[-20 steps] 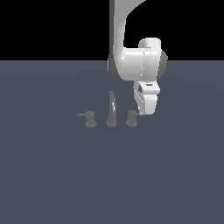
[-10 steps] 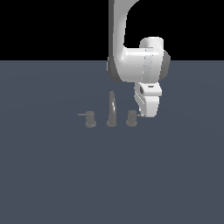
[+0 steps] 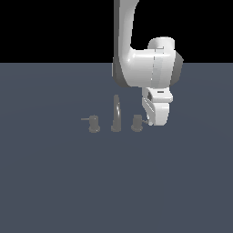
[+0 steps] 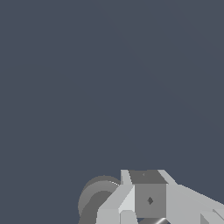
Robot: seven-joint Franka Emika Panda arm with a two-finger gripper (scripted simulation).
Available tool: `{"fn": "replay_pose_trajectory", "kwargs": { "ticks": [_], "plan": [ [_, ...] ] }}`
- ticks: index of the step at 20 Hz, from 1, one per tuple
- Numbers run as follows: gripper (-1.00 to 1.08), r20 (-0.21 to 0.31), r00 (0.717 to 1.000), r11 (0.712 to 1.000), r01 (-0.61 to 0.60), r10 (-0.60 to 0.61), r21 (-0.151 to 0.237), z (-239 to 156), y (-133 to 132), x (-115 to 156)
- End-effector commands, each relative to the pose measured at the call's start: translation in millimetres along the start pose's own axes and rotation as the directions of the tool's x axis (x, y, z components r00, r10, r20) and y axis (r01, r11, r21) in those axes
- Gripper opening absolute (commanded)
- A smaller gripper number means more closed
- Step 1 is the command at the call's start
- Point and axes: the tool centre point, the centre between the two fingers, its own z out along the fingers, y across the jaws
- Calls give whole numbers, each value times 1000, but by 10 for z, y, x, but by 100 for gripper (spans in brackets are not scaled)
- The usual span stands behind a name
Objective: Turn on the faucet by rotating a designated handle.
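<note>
- Desk (image 3: 54,182): a flat, matte slate-blue surface with no texture. It fills the lower part of the exterior view, and none of its edges or corners shows, so places are given here by the view's sides.
- Arm (image 3: 145,68): a smooth, glossy white Panda arm with dark joint bands. It comes down from above and bends over the faucet set.
- End effector (image 3: 157,119): a white, blocky body hanging low, just beside the faucet on the exterior view's right. Its fingertips cannot be made out in the exterior view, and the wrist view shows only pale angular finger parts (image 4: 148,199), so whether it is open or closed cannot be told.
- Faucet (image 3: 116,113): a small dull-grey metal set standing on the desk, with the tall, slim, curved spout in the middle and a short knob on each side.
- Handle (image 3: 136,123): a short grey cylinder, the knob nearest the end effector. Its thin straight lever slants down toward the exterior view's right and reaches the end effector's lower edge; contact seems likely but cannot be confirmed. In the wrist view the knob (image 4: 97,194) shows as a round grey drum partly behind the finger parts.
- Twin knob (image 3: 94,124): the same shape with its lever pointing the opposite way, well apart from the end effector.
- Judgement: the coming turn depends on a sideways push against the lever tip, across its long axis.
</note>
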Motion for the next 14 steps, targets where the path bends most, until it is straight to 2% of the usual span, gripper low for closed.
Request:
{"fn": "replay_pose_trajectory", "kwargs": {
  "ticks": [1,8,9,10,14],
  "plan": [
    [-100,5,1000,1000,9,-9,-3,-3,45,-138],
    [-100,8,1000,1000,15,-15,-10,-11,209,-408],
    [-100,8,1000,1000,15,-15,-10,-11,209,-408],
    [-100,-2,1000,1000,-14,14,-4,-4,190,-179],
    [-100,3,1000,1000,1,-1,-7,-8,140,-494]
  ]
}}
